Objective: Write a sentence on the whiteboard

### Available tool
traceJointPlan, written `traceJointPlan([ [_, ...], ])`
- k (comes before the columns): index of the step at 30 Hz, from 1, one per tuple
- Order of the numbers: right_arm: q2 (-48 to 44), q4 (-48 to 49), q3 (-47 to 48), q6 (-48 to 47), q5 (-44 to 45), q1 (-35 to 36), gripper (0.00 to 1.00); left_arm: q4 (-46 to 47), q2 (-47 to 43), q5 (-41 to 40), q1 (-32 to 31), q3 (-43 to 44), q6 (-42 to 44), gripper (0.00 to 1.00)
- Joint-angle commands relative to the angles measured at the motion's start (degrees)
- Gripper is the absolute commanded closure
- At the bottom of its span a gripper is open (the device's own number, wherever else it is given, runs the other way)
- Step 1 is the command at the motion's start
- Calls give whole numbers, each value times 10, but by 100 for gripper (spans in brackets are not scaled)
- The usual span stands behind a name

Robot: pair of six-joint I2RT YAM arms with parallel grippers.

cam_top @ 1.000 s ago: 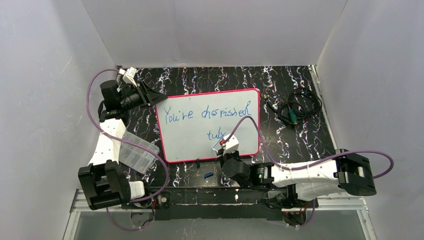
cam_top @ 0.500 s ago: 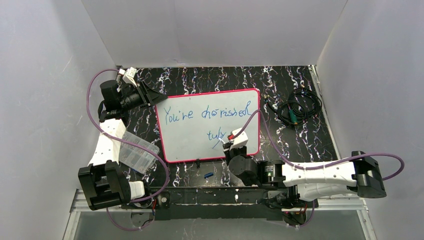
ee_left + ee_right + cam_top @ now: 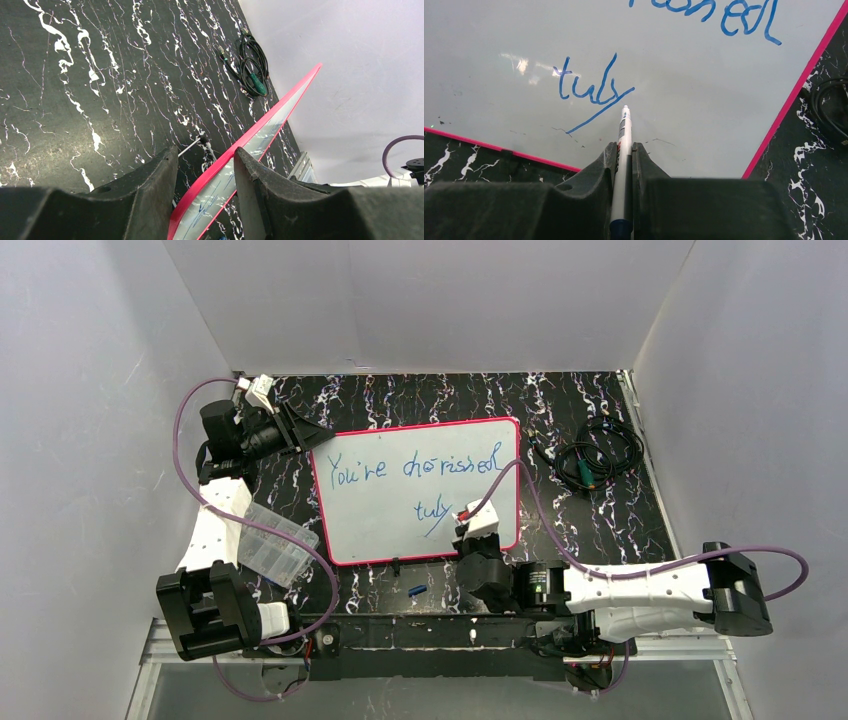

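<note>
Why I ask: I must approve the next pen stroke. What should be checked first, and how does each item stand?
1. Grip: the right hand is shut on the marker. Ok.
2. Tip contact: the tip sits just beside the y's long tail. Touching or lifted: cannot tell.
3. Board held: the left hand is shut on the whiteboard at its pink edge. Ok.
4. Spelling: the sentence has a second line reading "tuly", seemingly short of an r. Not ok.
5. Writing room: bare white lies between the tip and the right frame. Ok.
6. Clearance: the cable bundle lies on the table, apart from the board. Ok.
</note>
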Motion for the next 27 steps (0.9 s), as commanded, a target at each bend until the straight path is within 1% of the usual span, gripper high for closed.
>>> traceJointPlan([
  [1,9,5,9,4,31,-2,99,-3,-19,14,-6,-2,0,57],
  [20,41,22,3,2,16,-25,99,-4,-20,14,-7,-2,0,57],
  [23,21,22,7,-6,4,-25,99,-4,-23,13,-7,-2,1,57],
  [27,-37,62,6,-52,-55,-25,99,-19,-27,5,-6,3,14,55],
])
